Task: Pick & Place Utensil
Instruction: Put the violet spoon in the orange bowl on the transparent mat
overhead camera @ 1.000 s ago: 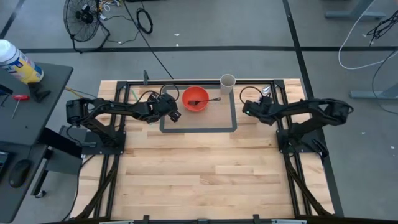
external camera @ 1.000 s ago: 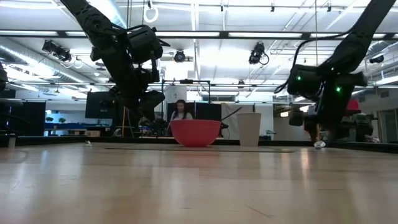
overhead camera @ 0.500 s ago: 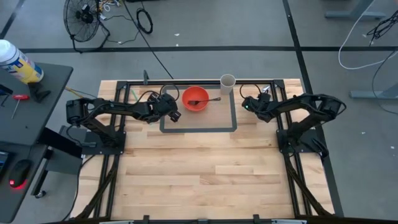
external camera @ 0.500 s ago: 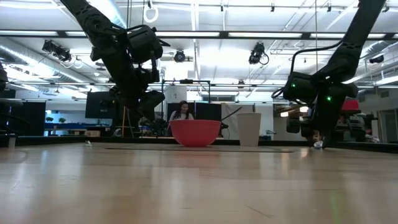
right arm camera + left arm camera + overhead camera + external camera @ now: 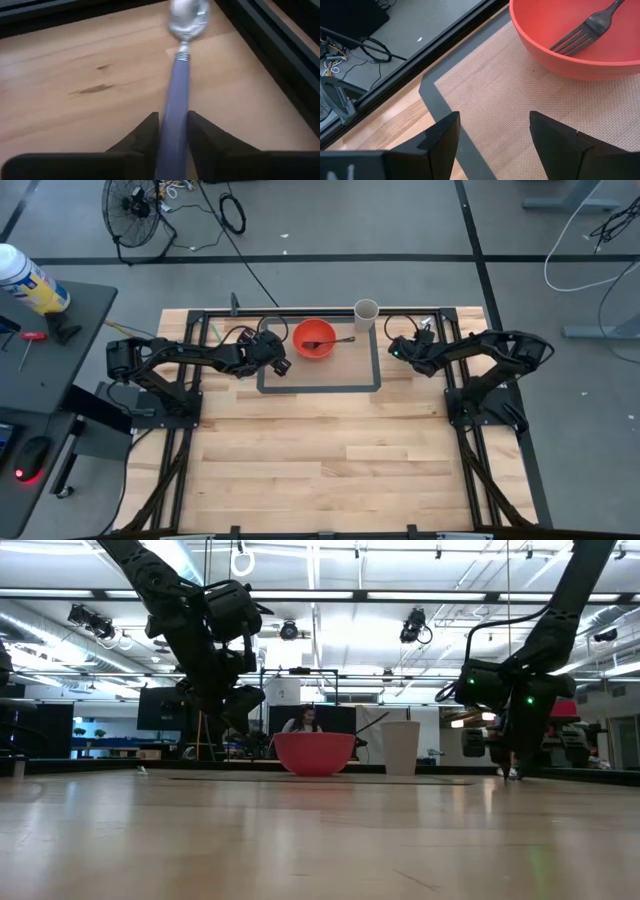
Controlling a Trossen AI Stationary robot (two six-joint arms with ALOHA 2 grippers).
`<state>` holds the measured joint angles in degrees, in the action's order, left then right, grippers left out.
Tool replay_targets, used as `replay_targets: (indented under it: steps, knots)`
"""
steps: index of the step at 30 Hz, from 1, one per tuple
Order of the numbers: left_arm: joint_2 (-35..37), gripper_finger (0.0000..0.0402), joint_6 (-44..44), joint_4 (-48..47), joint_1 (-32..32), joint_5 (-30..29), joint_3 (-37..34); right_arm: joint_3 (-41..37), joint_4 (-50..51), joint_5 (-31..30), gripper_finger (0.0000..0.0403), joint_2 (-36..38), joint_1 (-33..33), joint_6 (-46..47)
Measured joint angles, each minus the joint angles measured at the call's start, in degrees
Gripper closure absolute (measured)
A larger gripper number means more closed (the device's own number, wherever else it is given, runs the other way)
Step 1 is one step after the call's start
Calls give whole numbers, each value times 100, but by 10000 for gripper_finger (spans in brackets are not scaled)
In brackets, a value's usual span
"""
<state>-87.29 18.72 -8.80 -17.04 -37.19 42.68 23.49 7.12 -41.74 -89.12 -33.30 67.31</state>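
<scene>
A spoon with a lavender handle [image 5: 176, 85] and a shiny bowl end [image 5: 188, 14] lies on the wood near the table's far right [image 5: 427, 328]. My right gripper [image 5: 174, 122] is low over it [image 5: 419, 343], shut on the handle. A red bowl [image 5: 313, 339] stands on a grey-edged mat [image 5: 320, 385], with a dark fork [image 5: 584, 28] leaning inside it, handle over the rim. My left gripper [image 5: 492, 142] hangs open above the mat's left edge, beside the bowl [image 5: 276, 361]. A white cup [image 5: 366, 313] stands at the mat's far edge. My right gripper pinches the spoon's lavender handle [image 5: 175, 107] between its two fingers [image 5: 146, 134], which lie along the handle's sides. The spoon points away from the gripper, its bowl end [image 5: 188, 14] close to the wood; whether that end touches the table I cannot tell.
Black frame rails run along the table's far edge [image 5: 300, 311] and right side [image 5: 272, 40], close to the spoon. The wide wooden near half of the table [image 5: 320, 460] holds nothing. A person shows in the room behind the bowl [image 5: 308, 721].
My right gripper has moved down and toward the table's far edge onto the spoon, its arm folding in. The left arm, bowl, fork and cup have kept still.
</scene>
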Motion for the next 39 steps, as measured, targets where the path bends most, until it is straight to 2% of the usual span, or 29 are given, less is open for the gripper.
replay_targets:
  steps: [5, 12, 19, 26, 30, 39]
  knots:
    - [1, 159, 4, 0, 0, 0, 0, 0, 136, -25, 330, 2, 223, -22]
    - [1, 159, 2, 0, 0, -2, 0, -15, 812, 242, 315, 434, 892, 404]
    - [1, 159, 1, 2, 1, -10, 0, -28, 1471, 1147, 314, 1181, 1783, 461]
    - [0, 159, 2, 6, 0, -44, 0, 15, 1372, 2354, 326, 1615, 2861, -286]
    - [0, 159, 9, 51, 0, -46, 0, 300, 1818, 2842, 326, 1637, 3446, -488]
    - [0, 158, 11, 148, 1, -46, 0, 1387, 3027, 2701, 326, 1637, 4090, -1091]
